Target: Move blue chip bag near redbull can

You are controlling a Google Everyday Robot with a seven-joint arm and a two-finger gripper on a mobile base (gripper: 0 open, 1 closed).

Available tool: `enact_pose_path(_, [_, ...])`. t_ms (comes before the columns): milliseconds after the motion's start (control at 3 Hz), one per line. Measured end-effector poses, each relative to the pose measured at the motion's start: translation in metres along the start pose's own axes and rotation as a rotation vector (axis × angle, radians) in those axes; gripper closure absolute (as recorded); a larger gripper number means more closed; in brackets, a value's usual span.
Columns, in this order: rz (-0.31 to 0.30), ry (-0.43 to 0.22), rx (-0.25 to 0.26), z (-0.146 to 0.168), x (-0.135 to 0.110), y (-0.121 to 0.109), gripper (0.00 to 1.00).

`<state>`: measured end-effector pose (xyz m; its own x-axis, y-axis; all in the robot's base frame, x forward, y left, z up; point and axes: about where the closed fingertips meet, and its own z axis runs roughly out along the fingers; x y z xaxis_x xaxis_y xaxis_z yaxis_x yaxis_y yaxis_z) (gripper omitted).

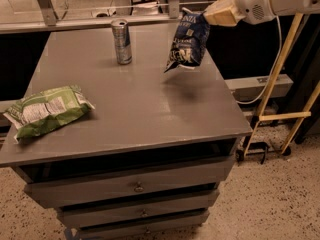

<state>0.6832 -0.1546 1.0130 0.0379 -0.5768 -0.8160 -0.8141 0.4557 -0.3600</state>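
Above the grey tabletop (135,109), hand (206,18) pinching crinkled blue chip bag (187,44), slim metal redbull can (121,41) nearby.

Dim, warm light from above. Soft sheen across grey tabletop (125,109). Diffuse shadow cast below blue chip bag (187,41), pinched by gripper (206,18) at upper right. Deep darkness behind.

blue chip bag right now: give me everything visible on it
The blue chip bag is crumpled, glossy dark navy foil with white lettering and patches. It hangs tilted in the air, its top edge pinched by the gripper at the upper right of the view, with a lower corner pointing down-left. It is clear of the grey table, above its far right part, with a shadow beneath. Only the gripper touches it. The redbull can stands apart, to its left in the view.
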Motion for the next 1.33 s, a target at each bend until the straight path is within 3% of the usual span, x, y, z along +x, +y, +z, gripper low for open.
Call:
enact_pose_path(667, [0.094, -0.132, -0.137, 0.060, 0.006, 0.010, 1.00])
enact_pose_path(1333, [0.173, -0.193, -0.270, 0.106, 0.005, 0.028, 1.00])
